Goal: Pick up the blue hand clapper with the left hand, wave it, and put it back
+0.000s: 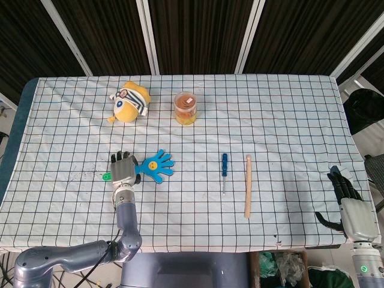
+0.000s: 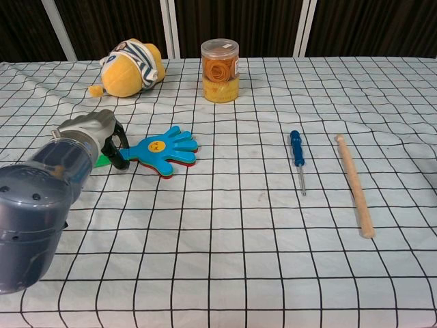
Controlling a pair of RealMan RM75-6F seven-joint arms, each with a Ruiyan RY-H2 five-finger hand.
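Observation:
The blue hand clapper (image 1: 157, 166) lies on the checked cloth left of centre, its palm spread to the right, with coloured layers under it (image 2: 164, 151). My left hand (image 1: 123, 170) sits over its handle, and in the chest view the dark fingers (image 2: 117, 149) curl around the handle. A green handle end (image 2: 102, 161) pokes out on the hand's left. The clapper looks to be resting on the table. My right hand (image 1: 347, 203) hangs off the table's near right corner with its fingers apart, holding nothing.
A yellow plush toy (image 1: 131, 102) and an orange-filled clear jar (image 1: 186, 108) stand behind the clapper. A blue-handled screwdriver (image 1: 224, 171) and a wooden stick (image 1: 248, 185) lie to the right of centre.

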